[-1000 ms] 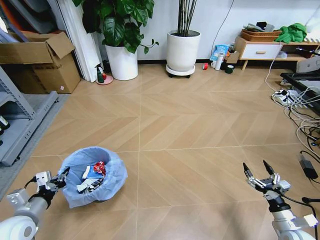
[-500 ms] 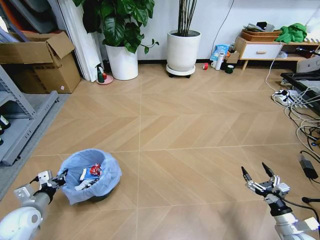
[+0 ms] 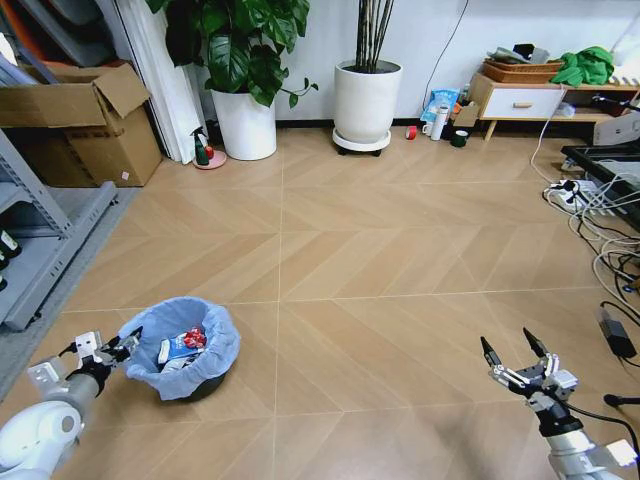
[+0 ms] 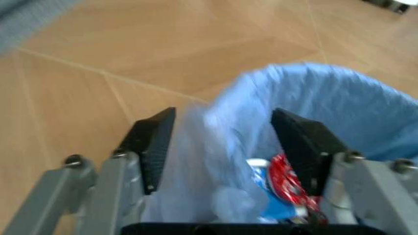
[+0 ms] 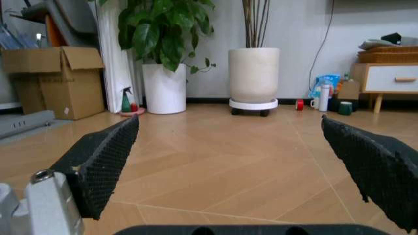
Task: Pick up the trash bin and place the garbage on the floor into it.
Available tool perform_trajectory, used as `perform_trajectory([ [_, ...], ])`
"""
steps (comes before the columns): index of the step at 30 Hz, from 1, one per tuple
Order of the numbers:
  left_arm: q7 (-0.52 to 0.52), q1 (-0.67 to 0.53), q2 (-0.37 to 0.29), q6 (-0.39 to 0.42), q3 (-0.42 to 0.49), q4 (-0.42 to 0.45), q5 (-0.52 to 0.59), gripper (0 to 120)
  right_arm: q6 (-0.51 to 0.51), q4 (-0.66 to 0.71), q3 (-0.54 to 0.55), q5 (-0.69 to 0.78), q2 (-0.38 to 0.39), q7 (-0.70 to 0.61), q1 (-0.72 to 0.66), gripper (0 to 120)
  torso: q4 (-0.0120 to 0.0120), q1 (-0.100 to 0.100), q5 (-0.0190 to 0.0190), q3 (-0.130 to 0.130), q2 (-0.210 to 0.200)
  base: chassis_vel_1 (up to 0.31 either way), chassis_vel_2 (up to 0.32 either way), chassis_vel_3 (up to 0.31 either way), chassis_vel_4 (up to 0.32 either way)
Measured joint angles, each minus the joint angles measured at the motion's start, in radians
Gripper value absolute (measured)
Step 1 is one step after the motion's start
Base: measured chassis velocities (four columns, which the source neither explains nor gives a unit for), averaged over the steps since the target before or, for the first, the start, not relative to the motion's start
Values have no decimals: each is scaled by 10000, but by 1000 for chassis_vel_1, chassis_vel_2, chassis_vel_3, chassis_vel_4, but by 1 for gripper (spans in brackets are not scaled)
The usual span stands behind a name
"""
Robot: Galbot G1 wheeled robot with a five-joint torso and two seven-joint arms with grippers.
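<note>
The trash bin (image 3: 182, 348), a small dark bin lined with a crinkled light-blue bag, sits low on the floor (image 3: 380, 260) at my front left. Garbage (image 3: 183, 342) lies inside it, among it a red wrapper (image 4: 285, 177) and a blue-white packet. My left gripper (image 3: 118, 345) is at the bin's left rim, one finger outside the bag and one inside, opening around the folded bag edge (image 4: 222, 142). My right gripper (image 3: 512, 352) hangs open well above the bare floor at the front right, with nothing between its fingers (image 5: 104, 156).
Two white plant pots (image 3: 366, 100) stand at the back wall, with a green spray bottle (image 3: 201, 150) and a cardboard box (image 3: 85, 125) to the left. A grey shelf (image 3: 40, 240) runs along the left. Cables and a power strip (image 3: 590, 210) lie at the right.
The bin has come down and a little toward the left with my left gripper, and now looks smaller and lower. My right gripper has dropped slightly.
</note>
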State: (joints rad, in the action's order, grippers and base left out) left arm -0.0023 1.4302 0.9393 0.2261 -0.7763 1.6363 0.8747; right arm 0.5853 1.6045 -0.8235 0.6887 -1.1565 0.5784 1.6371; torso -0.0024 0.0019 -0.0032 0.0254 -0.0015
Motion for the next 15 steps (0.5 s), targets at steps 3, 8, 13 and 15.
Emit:
perform_trajectory([
  [3,-79,314,-1,-182,-288,356,-57,76,75,92,1,-115,-2,-79,65,100,3,0,0,0,0,0,0,0,0],
  [8,-101,937,136,-665,-864,1573,7,95,238,524,44,-289,-100,-486,150,100,0,-1,-1,0,0,0,0,0,0],
  [13,137,1330,510,-1164,-1121,2818,-588,100,441,1205,540,-611,-576,-1743,-448,100,2,-1,0,0,0,0,0,0,0],
  [15,248,1294,719,-1490,-991,3166,-975,100,436,1289,756,-892,-976,-2366,-906,100,1,-1,1,-1,0,0,0,0,0],
])
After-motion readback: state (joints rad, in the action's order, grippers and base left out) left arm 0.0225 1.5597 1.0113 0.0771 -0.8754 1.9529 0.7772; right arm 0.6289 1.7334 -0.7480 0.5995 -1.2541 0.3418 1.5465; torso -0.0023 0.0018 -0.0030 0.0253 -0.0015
